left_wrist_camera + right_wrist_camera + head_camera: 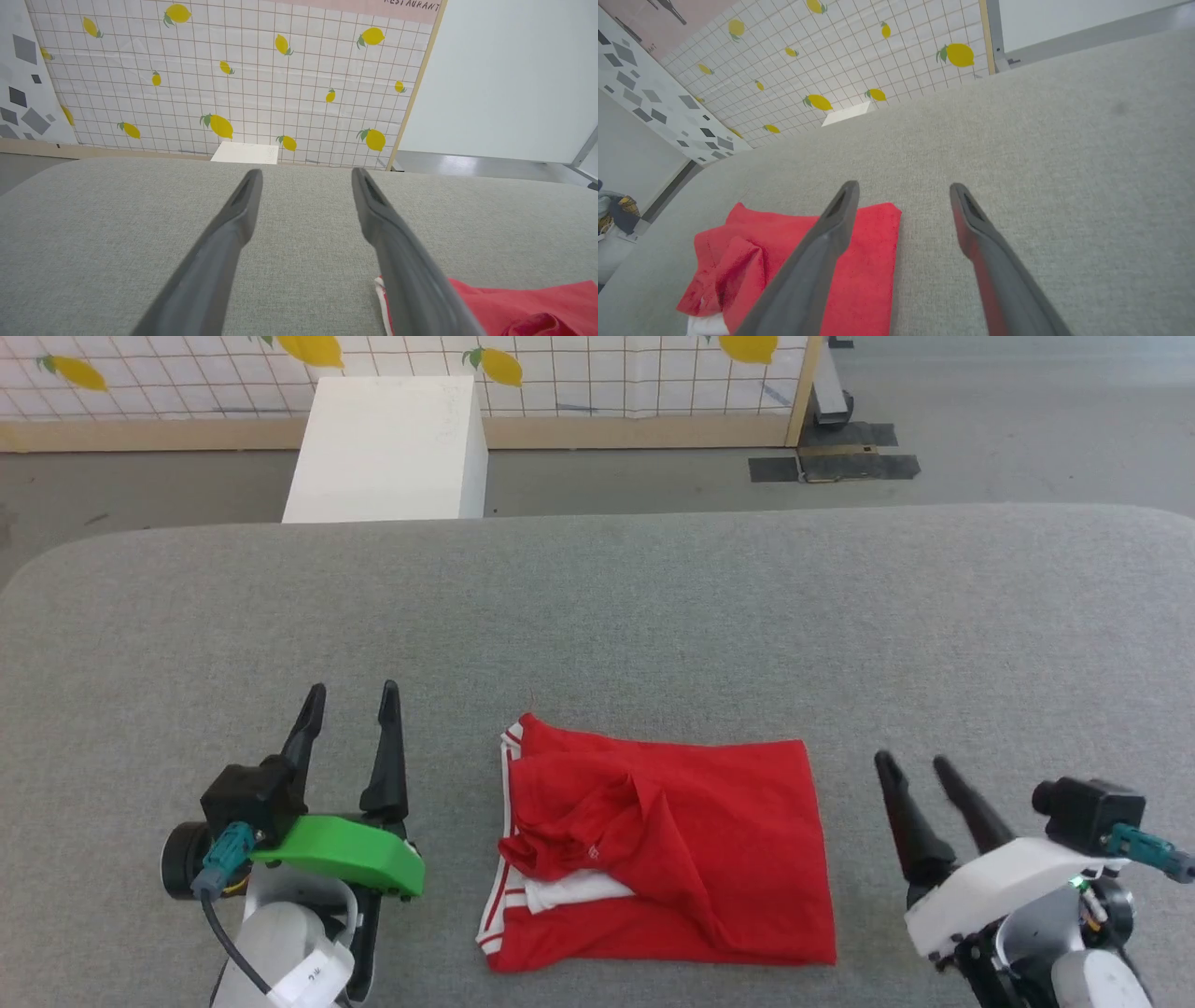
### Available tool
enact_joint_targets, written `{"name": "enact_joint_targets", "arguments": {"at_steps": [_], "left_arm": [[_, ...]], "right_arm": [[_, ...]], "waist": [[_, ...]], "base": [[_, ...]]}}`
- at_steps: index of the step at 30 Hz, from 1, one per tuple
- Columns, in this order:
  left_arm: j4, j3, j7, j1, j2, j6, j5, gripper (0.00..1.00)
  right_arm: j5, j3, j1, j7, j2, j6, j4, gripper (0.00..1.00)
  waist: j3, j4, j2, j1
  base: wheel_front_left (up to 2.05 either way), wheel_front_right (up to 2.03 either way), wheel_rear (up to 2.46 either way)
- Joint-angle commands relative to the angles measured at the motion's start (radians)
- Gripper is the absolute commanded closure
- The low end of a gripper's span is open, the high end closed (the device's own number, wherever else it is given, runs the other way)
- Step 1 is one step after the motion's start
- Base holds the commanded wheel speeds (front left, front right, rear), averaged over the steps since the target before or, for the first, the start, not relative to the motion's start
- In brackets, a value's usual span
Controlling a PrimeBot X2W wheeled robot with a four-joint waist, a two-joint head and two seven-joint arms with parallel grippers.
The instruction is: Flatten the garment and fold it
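Observation:
The garment (691, 859) lies on the grey table as a folded red rectangle, with a rumpled red flap, a strip of white sleeve and striped trim along its left side. My left gripper (353, 697) stands open to the left of it, apart from the cloth, nothing between its fingers. To the right of the garment my right gripper (911, 762) is open too and holds nothing. In the left wrist view the garment (523, 298) shows at the lower right, beside the open gripper (306, 173). In the right wrist view the garment (868, 261) lies left of the open gripper (903, 187).
The grey padded table (597, 616) stretches wide behind and around the garment. Beyond its far edge stands a white box (387, 448) on the floor, before a lemon-patterned tiled wall (560, 373). Dark tape patches (831, 462) mark the floor at the back right.

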Motion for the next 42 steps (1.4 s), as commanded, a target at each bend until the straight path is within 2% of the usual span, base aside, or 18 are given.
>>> {"name": "enact_joint_targets", "arguments": {"at_steps": [1, 6, 17, 18, 19, 20, 25, 33, 35, 42], "left_arm": [[0.0, -0.002, -0.004, 0.009, -0.003, -0.007, 0.001, 0.0], [0.008, -0.009, -0.004, 0.006, -0.004, -0.009, -0.001, 0.0], [0.012, -0.019, -0.004, 0.009, -0.007, -0.01, -0.004, 0.0], [0.011, -0.02, -0.004, 0.011, -0.007, -0.009, -0.003, 0.0], [0.01, -0.021, -0.004, 0.013, -0.007, -0.008, -0.003, 0.0], [0.01, -0.021, -0.004, 0.015, -0.008, -0.007, -0.003, 0.0], [0.005, -0.009, -0.004, 0.022, -0.008, -0.001, -0.006, 0.0], [-0.026, 0.013, -0.004, 0.029, -0.009, 0.007, -0.006, 0.0], [-0.033, 0.018, -0.004, 0.026, -0.008, 0.007, -0.005, 0.0], [-0.053, 0.028, -0.004, -0.001, -0.003, 0.004, 0.0, 0.0]], "right_arm": [[0.038, 0.004, 0.008, 0.025, 0.001, -0.001, 0.018, 0.0], [0.137, 0.041, -0.006, 0.122, 0.001, -0.001, 0.11, 0.0], [0.153, 0.103, -0.11, 0.303, 0.001, -0.001, 0.324, 0.0], [0.155, 0.112, -0.119, 0.313, 0.001, -0.001, 0.334, 0.53], [0.156, 0.116, -0.124, 0.315, 0.001, -0.001, 0.338, 0.65], [0.156, 0.12, -0.13, 0.315, 0.001, -0.001, 0.342, 1.0], [0.075, 0.141, -0.169, 0.3, 0.001, -0.001, 0.294, 1.0], [-0.324, 0.214, -0.286, 0.4, -0.004, -0.001, 0.062, 1.0], [-0.384, 0.247, -0.32, 0.433, -0.041, -0.001, 0.022, 1.0], [-0.4, 0.289, -0.417, 0.486, -0.213, -0.001, -0.016, 1.0]], "waist": [[0.002, 0.006, 0.0, 0.0], [0.009, 0.028, 0.0, 0.0], [0.018, 0.076, 0.0, 0.0], [0.017, 0.079, 0.0, 0.0], [0.016, 0.081, 0.0, 0.0], [0.014, 0.082, 0.0, 0.0], [0.011, 0.067, 0.0, 0.0], [0.02, -0.024, 0.0, 0.0], [0.026, -0.058, 0.0, 0.0], [0.072, -0.175, 0.0, 0.0]], "base": [[0.0, 0.0, 0.0], [0.0, 0.0, 0.0], [0.0, 0.0, 0.0], [0.0, 0.0, 0.0], [0.0, 0.0, 0.0], [0.0, 0.0, 0.0], [0.0, 0.0, 0.0], [0.0, 0.0, 0.0], [0.0, 0.0, 0.0], [0.0, 0.0, 0.0]]}}
